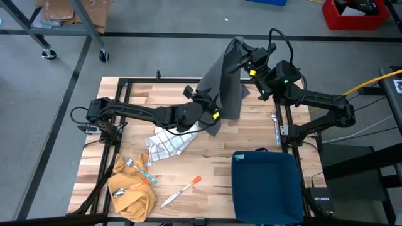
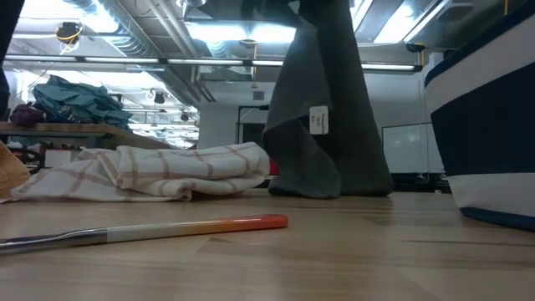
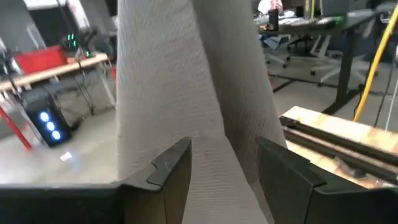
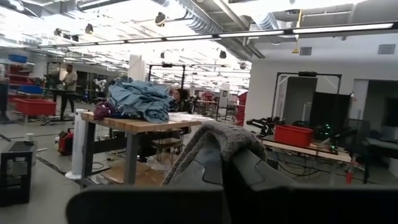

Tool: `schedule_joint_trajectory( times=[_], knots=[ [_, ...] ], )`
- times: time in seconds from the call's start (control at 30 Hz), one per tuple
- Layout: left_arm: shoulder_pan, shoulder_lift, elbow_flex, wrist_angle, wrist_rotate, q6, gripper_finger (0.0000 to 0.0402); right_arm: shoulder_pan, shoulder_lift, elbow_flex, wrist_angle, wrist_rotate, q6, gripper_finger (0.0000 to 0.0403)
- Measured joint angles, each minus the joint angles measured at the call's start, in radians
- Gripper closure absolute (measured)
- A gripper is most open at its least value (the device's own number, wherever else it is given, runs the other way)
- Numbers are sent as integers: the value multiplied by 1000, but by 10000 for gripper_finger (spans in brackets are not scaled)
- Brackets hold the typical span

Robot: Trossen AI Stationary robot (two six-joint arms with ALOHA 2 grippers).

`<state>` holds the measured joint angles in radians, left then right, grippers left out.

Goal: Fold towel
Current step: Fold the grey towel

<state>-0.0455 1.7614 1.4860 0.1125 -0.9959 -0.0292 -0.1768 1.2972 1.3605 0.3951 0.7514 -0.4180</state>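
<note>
A dark grey towel (image 1: 223, 78) hangs from my right gripper (image 1: 246, 55), which is shut on its top end high over the table's far edge. The towel's lower end (image 2: 308, 180) rests bunched on the wooden table (image 1: 251, 135). My left gripper (image 1: 212, 108) is open and points level at the towel a little above its middle. In the left wrist view the towel (image 3: 180, 81) drops between its two fingers (image 3: 171, 168). My right gripper has a bunched top part of the towel (image 4: 217, 134) between its shut fingers, and the cloth humps over the fingertips. The gripper points a little above level. The towel hangs slack below it with its lower end on the table. My left gripper stands around the hanging cloth; whether its fingers touch it I cannot tell.
A white towel with red checks (image 1: 166, 144) lies crumpled left of the grey one. A yellow cloth (image 1: 132, 191) with a fork and spoon lies at the near left, an orange-handled knife (image 1: 182, 191) lies beside it, and a blue bin (image 1: 267, 185) stands at the near right.
</note>
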Motion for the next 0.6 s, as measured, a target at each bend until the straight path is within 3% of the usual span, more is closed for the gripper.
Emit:
schedule_joint_trajectory(
  times=[0.6],
  knots=[
    [16, 40, 0, 9, 83, -278, 235, 0, 0, 0, -1, -24, 27, 402]
  ],
)
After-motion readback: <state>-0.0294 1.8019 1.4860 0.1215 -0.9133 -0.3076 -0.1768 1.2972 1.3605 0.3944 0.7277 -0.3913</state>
